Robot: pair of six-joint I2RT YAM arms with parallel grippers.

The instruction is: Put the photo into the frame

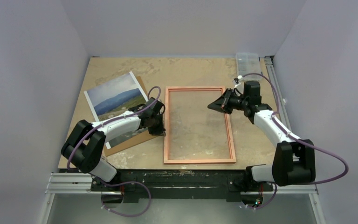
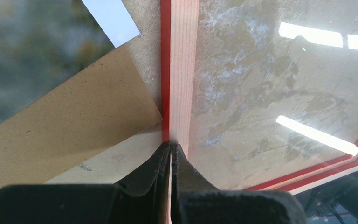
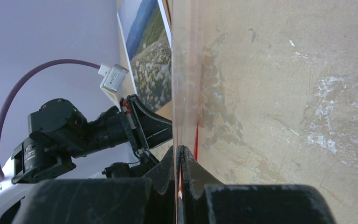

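At the near edge of the mottled tan table (image 1: 191, 70) the two arm bases sit side by side, each arm reaching inward.

The left gripper (image 1: 161, 130) (image 2: 170, 147) is down at the left rail of the thin rectangular picture frame (image 1: 200, 161) (image 2: 184, 70). Its fingers are pressed together on that rail, with a sliver of pale wood showing between them.

The frame lies flat in the middle of the table with its copper-brown back up. Bright red shows along its outer edge. The table's stains are visible through its clear pane (image 1: 196, 121) (image 2: 270, 84).

The right gripper (image 1: 209, 106) (image 3: 179, 149) points left over the pane, just inside the right rail, and its fingers are closed. In the right wrist view a thin translucent edge runs onward from between the tips. Whether they pinch it cannot be told.

Just left of the frame lies a plain brown cardboard backing board (image 1: 130, 142) (image 2: 65, 116), one corner almost touching the left rail.

On that board rests the large paper landscape photo (image 1: 114, 95) (image 2: 112, 18) (image 3: 149, 51), picture side up with a white border. It is turned at an angle, wholly outside the frame, and a band across its middle is hidden under the left arm.

A small clear plastic box (image 1: 248, 63) stands at the far right corner of the table.
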